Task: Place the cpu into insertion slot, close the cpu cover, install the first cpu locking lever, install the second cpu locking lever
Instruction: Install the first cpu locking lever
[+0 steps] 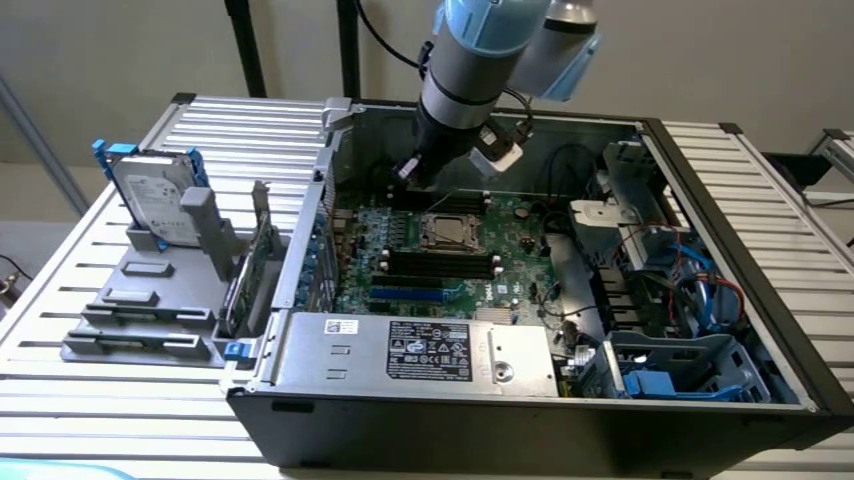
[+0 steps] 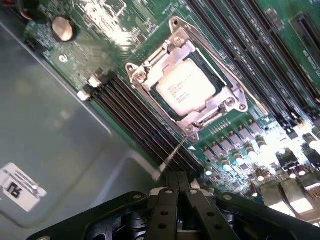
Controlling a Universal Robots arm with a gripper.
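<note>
The cpu (image 2: pixel 186 90) sits flat in the insertion slot (image 2: pixel 166 107), its pale metal top showing through the window of the cpu cover (image 2: pixel 207 116). The cover lies down over it, its silver frame bordering the chip on all sides. The socket stands near the middle of the green motherboard (image 2: pixel 110 30), between two banks of long black memory slots (image 2: pixel 135 112).

A thin wire locking lever (image 2: pixel 175 152) slants away from one corner of the cover, raised above the board, with its free end toward the pincer (image 2: pixel 177 176). The pincer's two dark fingers are pressed together with no gap between them. Their tips are just beside the lever's end. It may be touching them, but I cannot tell.

In the exterior view the arm reaches down into the open computer case (image 1: pixel 534 420), toward the far edge of the motherboard. The case lies on its side on the slatted desk (image 1: pixel 107 400), with the silver power supply (image 1: pixel 420 350) along its near edge. A hard drive (image 1: pixel 154 200) stands in a grey holder by the desk's edge on the exterior view's left.
</note>
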